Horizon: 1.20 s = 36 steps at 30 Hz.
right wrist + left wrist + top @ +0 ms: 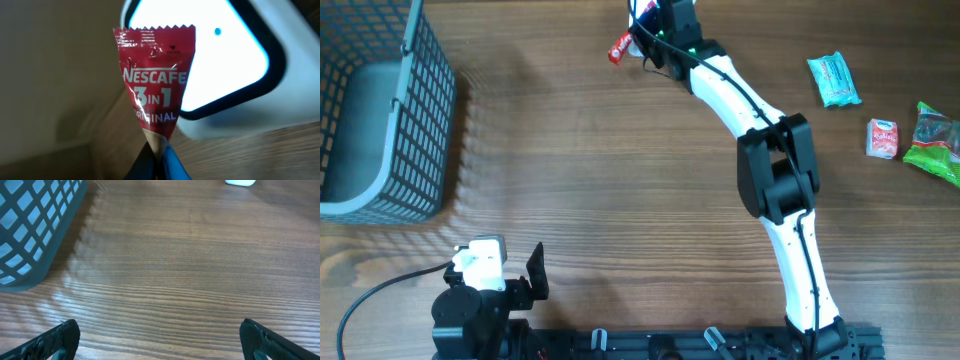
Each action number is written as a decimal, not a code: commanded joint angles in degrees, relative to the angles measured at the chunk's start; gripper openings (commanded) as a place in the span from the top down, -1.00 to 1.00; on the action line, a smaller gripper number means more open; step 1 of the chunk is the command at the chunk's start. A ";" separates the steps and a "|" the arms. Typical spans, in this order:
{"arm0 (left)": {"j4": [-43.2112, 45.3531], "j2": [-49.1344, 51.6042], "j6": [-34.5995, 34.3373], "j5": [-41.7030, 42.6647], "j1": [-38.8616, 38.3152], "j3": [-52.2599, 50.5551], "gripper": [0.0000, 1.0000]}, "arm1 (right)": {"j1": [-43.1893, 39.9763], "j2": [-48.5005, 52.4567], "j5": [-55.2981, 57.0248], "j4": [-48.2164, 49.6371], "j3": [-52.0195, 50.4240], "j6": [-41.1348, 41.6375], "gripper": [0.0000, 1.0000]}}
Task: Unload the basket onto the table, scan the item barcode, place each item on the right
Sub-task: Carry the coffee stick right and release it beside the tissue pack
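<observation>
A red Nescafe 3in1 sachet [154,95] stands upright in the right wrist view, pinched at its lower tip by my right gripper [159,159], which is shut on it. Behind it glows the white window of a scanner [220,55]. From overhead the sachet [621,48] pokes out left of the right gripper [642,45] at the table's far edge. My left gripper [160,337] rests near the front left, fingers [62,337] wide apart over bare wood, holding nothing. No barcode is visible on the sachet's facing side.
A grey-blue wire basket [380,120] stands at the far left. At the right lie a teal packet [834,80], a small red-and-white box [883,138] and a green packet [935,140]. The right arm [770,160] stretches diagonally across the table.
</observation>
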 commanded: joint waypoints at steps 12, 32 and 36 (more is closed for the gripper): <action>0.20 -0.24 -0.55 -0.57 -0.31 -0.37 -1.00 | -1.53 -0.13 -1.97 -2.36 2.01 4.20 0.91; 0.20 -0.24 -0.55 -0.57 -0.31 -0.37 -1.00 | -16.44 -22.01 31.01 -54.23 1.22 -16.17 0.91; 0.20 -0.24 -0.55 -0.57 -0.31 -0.37 -1.00 | -24.00 -21.44 35.56 -56.46 -4.72 -17.42 0.91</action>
